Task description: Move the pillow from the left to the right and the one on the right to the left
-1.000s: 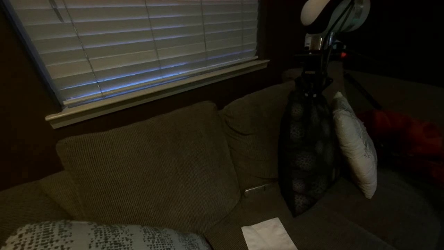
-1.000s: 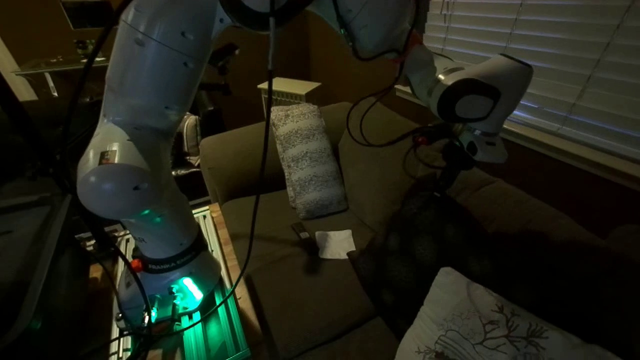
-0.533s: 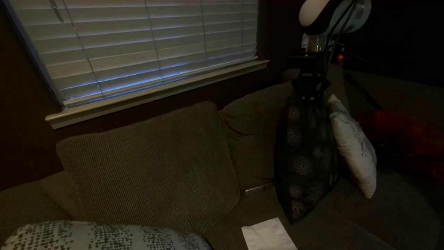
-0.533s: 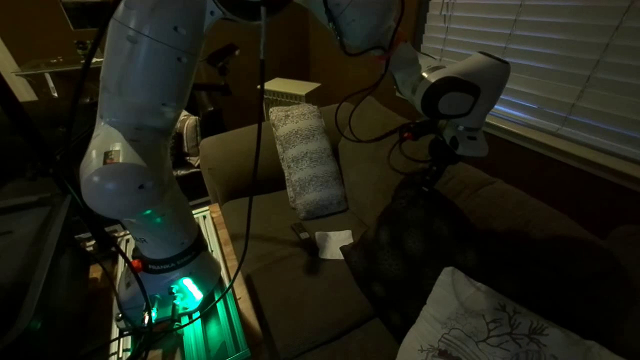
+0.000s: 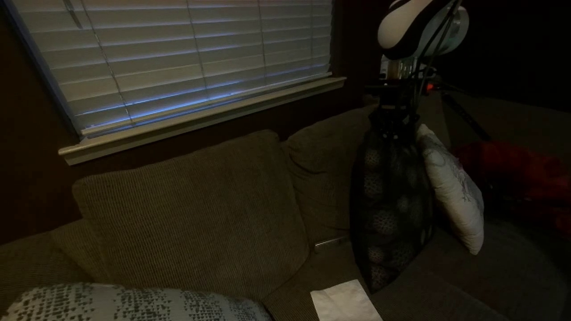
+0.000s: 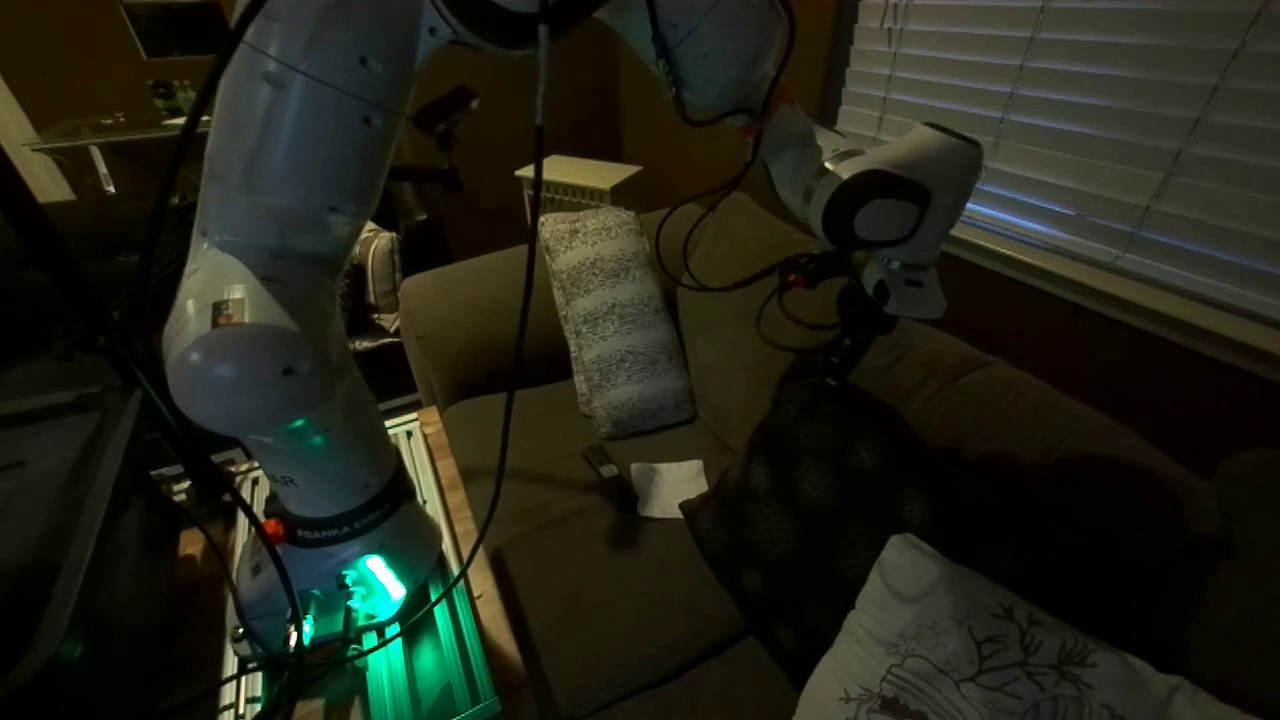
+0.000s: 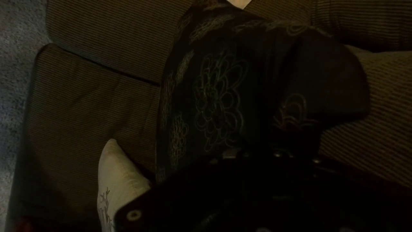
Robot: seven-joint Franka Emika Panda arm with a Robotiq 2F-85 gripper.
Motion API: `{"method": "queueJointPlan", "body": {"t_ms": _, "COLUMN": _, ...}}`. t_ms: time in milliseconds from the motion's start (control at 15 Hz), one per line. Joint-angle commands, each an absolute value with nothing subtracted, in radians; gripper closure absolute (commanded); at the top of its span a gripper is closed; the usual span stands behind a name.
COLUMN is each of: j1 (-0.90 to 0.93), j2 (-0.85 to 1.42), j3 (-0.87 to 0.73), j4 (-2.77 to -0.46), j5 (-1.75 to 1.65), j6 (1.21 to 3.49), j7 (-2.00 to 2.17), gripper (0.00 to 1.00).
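A dark pillow with pale flower outlines (image 5: 388, 214) stands upright on the couch seat. It shows in both exterior views (image 6: 815, 500) and fills the middle of the wrist view (image 7: 219, 100). My gripper (image 5: 391, 133) is shut on its pinched top edge; it also shows above the pillow (image 6: 838, 372) and, very dark, in the wrist view (image 7: 251, 156). A white pillow with a coral drawing (image 5: 455, 191) leans against the dark pillow; it shows in an exterior view (image 6: 960, 640) and the wrist view (image 7: 119, 183). A grey-white patterned pillow (image 6: 620, 320) leans at the couch's far end, also seen here (image 5: 134, 305).
A white cloth or paper (image 6: 670, 488) and a dark remote (image 6: 602, 462) lie on the seat near the dark pillow's lower corner. Couch back cushions (image 5: 192, 214) stand behind, below a window sill (image 5: 200, 120). A red cloth (image 5: 517, 169) lies beyond the white pillow.
My gripper and the dark pillow have moved left in both exterior views, and lower in an exterior view. The white pillow's top has tipped slightly the same way.
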State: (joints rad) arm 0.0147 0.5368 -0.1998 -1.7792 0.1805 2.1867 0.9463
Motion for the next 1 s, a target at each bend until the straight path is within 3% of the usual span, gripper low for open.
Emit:
{"method": "queueJointPlan", "body": {"t_ms": 0, "j1": 0.065, "j2": 0.493, "j3": -0.181, "j4": -1.819, "j5": 0.144, "j6": 2.241, "j7": 1.066, "gripper": 0.99}}
{"method": "queueJointPlan", "body": {"t_ms": 933, "j1": 0.218, "j2": 0.563, "j3": -0.135, "j4": -1.737, "j5": -0.041, "j6": 2.225, "j7": 1.3, "gripper": 0.99}}
